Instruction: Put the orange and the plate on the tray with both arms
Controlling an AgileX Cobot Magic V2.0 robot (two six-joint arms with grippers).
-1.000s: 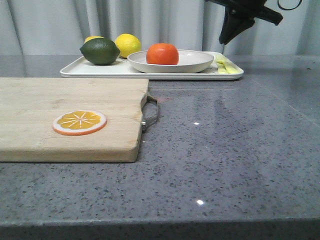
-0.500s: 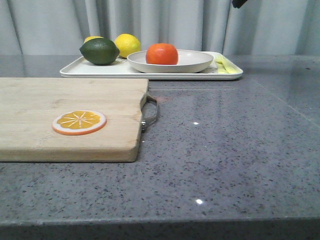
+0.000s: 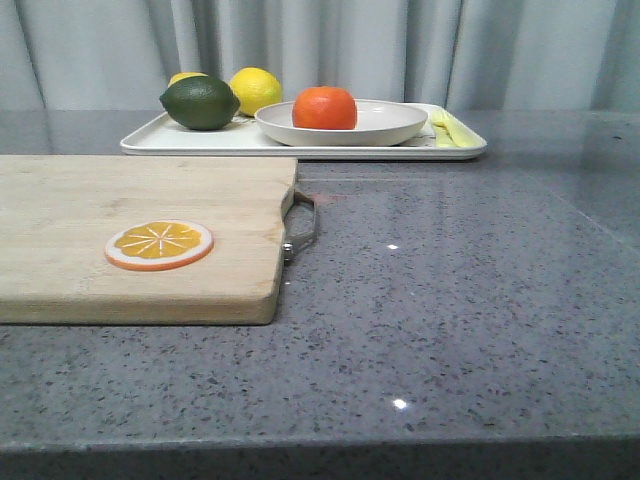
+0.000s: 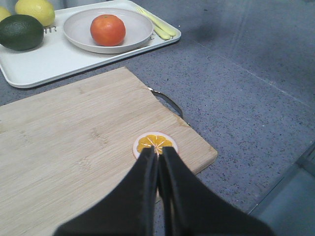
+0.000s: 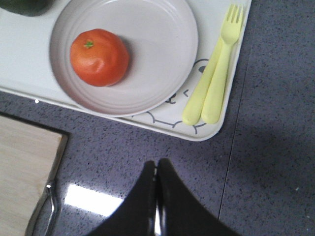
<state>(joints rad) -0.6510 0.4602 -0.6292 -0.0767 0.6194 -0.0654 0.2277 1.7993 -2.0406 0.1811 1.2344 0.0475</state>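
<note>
The orange (image 3: 325,108) sits inside the off-white plate (image 3: 385,128), and the plate rests on the white tray (image 3: 200,143) at the back of the grey counter. Both wrist views show the same: orange (image 4: 108,30) in plate (image 4: 74,29) on tray (image 4: 44,64), and orange (image 5: 99,57) in plate (image 5: 157,44) on tray (image 5: 211,129). My left gripper (image 4: 158,152) is shut and empty, high above the cutting board. My right gripper (image 5: 157,163) is shut and empty, above the counter just off the tray's rim. Neither gripper shows in the front view.
A wooden cutting board (image 3: 120,230) with a metal handle (image 3: 303,222) lies front left, an orange slice (image 3: 159,245) on it. On the tray also lie a dark green lime (image 3: 200,102), a lemon (image 3: 256,89) and a yellow-green fork and spoon (image 5: 216,73).
The right arm, seen at the top right of the front view a second ago, has risen out of that view. Nothing on the counter has moved.
</note>
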